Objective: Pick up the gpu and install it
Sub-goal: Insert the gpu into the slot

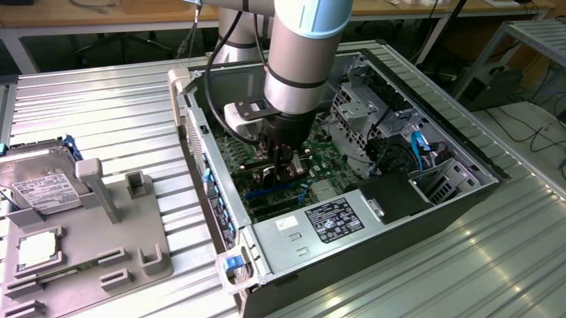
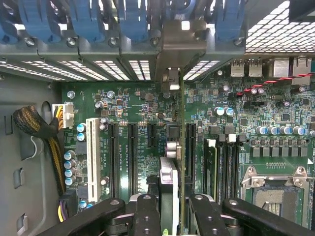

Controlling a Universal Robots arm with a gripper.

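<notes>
A bench (image 1: 97, 106) of ribbed, silvery metal carries an open computer case (image 1: 447, 129) lying on its side. Behind it, a second bench of pale wood (image 1: 106, 12) runs along the back of the room, with cables trailing on the floor at the exterior view's right. The arm reaches straight down into the case, and the hand (image 1: 285, 173) is low over the motherboard (image 2: 123, 113). In the wrist view its dark fingers (image 2: 147, 211) are clenched on the gpu (image 2: 168, 172). The card stands on edge between them, over the long black expansion slots, and its metal bracket meets the rear wall of the case below a row of blue latches (image 2: 83, 19). Whether the card's lower edge is already seated in a slot is hard to tell from this angle. An empty processor socket (image 2: 275, 196) lies to one side of the card and a white slot (image 2: 91, 157) to the other. At the exterior view's left, a grey holder (image 1: 132, 232) on the bench keeps a hard drive (image 1: 40, 179) and a small square chip (image 1: 37, 248), well apart from the case.
</notes>
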